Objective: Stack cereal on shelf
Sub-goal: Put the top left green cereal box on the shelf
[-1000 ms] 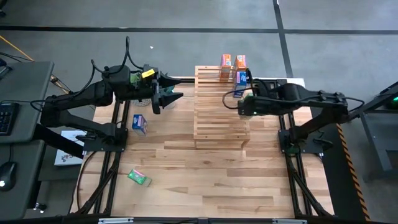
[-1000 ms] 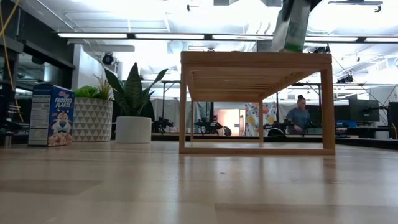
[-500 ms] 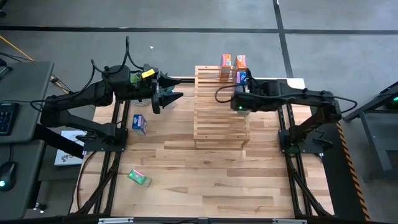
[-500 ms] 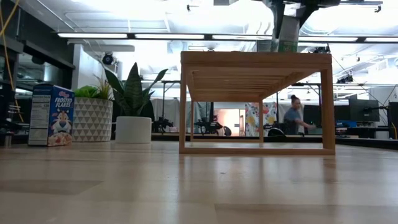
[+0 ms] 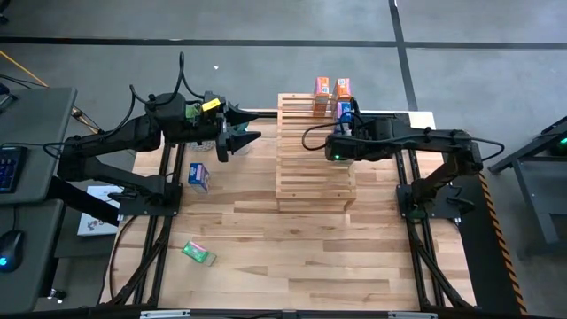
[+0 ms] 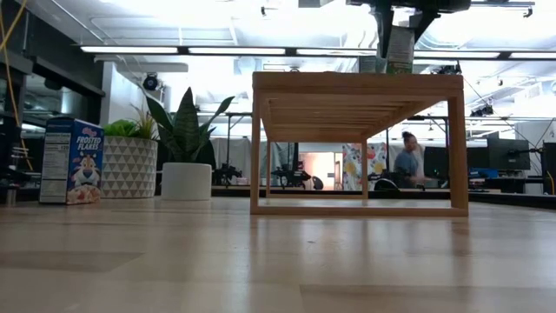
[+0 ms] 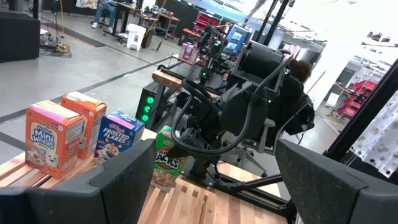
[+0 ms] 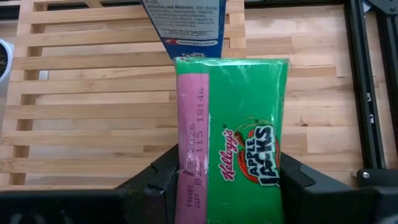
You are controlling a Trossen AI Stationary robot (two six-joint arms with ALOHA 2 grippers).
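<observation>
The shelf, a light slatted rack (image 5: 314,155), stands mid-table, also in the low view (image 6: 356,143). Two orange boxes (image 5: 322,89) (image 5: 344,87) and a blue box (image 5: 344,111) stand on its far end. My right gripper (image 5: 339,147) is over the rack's right side, shut on a green Apple Jacks box (image 8: 233,162). Another blue box (image 5: 198,177) and a green box (image 5: 198,253) lie on the table at left. My left gripper (image 5: 241,135) hovers open, left of the rack. My right gripper pinches the green box between its two fingers (image 8: 165,180), one on the pink narrow side (image 8: 189,155) and one on the opposite side. It comes from above, pointing down. The box (image 6: 400,50) hangs upright, its lower end level with the rack's top; I cannot tell whether it touches.
Two potted plants (image 6: 184,143) stand on the table's far left part in the low view, beside the blue Frosted Flakes box (image 6: 71,161). Bare slats lie on the rack's near half (image 5: 310,182). A person sits far off in the room (image 6: 407,163).
My right gripper moved toward the table's left, farther over the rack, and sank a little. The green box it holds went from tilted to upright and came down to the rack's top.
</observation>
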